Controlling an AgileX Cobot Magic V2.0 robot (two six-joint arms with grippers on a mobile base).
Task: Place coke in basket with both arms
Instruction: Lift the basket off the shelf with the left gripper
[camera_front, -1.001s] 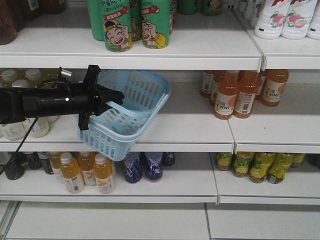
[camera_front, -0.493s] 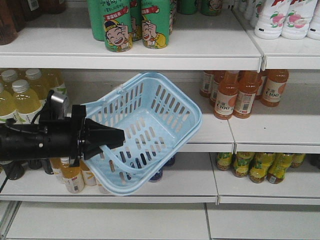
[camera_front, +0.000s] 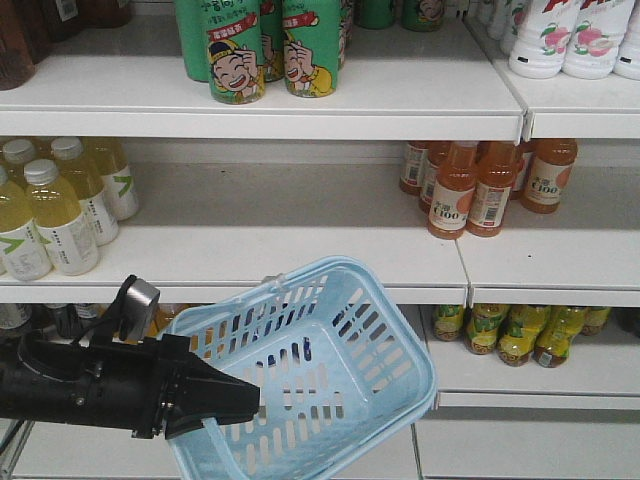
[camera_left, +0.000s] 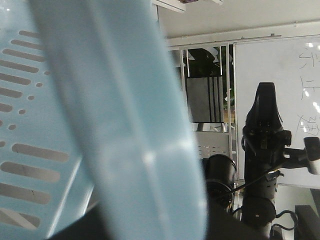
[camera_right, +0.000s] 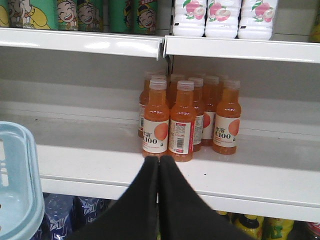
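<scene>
Drink shelves (camera_front: 330, 112) behind, left pincer (camera_front: 248, 404) clamps basket (camera_front: 352, 322) at its rim; right pincer (camera_right: 159, 164) clenched empty.

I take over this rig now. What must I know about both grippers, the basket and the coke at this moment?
Left gripper: shut on the edge of the basket, holding it tilted and low before the shelves.
Right gripper: shut, holding nothing, facing the orange bottles.
Coke: partly in view at the right, on the shelf below the orange bottles; basket shows nothing inside.
Done: basket is lifted.
To do: grasp the coke, put it in the basket.
</scene>
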